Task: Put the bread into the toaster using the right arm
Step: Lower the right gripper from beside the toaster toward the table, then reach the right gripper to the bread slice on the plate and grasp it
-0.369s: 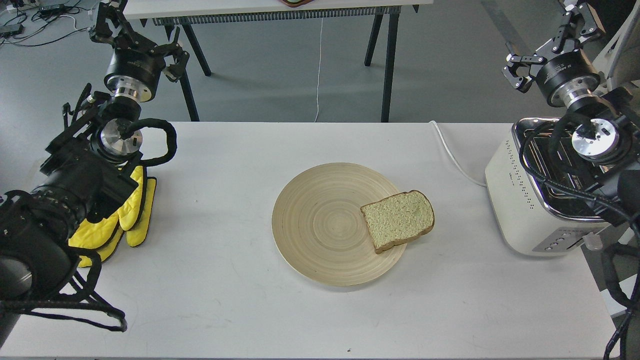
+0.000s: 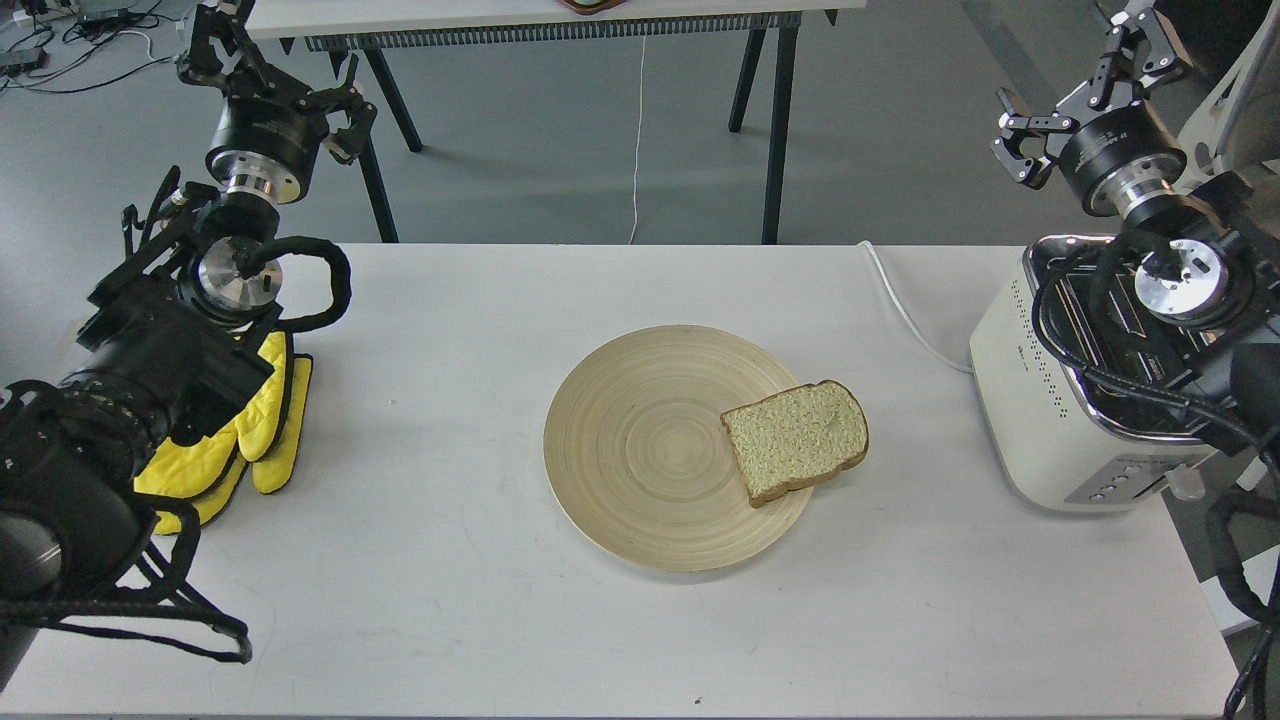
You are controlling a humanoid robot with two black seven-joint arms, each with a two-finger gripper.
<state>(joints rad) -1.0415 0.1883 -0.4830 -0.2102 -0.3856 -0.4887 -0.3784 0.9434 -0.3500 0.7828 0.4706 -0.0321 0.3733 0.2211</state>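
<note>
The bread [image 2: 796, 441] is a pale slice with a brown crust, lying flat on the right edge of a round wooden plate [image 2: 640, 440] and overhanging its rim. The cream toaster [image 2: 1060, 400] with a chrome top stands at the table's right edge, its slots partly hidden by my right arm and its cables. My right gripper [image 2: 1078, 88] is open and empty, raised beyond the toaster's far side, well apart from the bread. My left gripper [image 2: 272, 68] is open and empty, raised at the far left.
Yellow oven mitts [image 2: 262, 430] lie on the table under my left arm. The toaster's white cord [image 2: 905, 310] runs over the table's far edge. Another table's black legs [image 2: 770, 120] stand behind. The white table [image 2: 450, 600] is bare in front of the plate.
</note>
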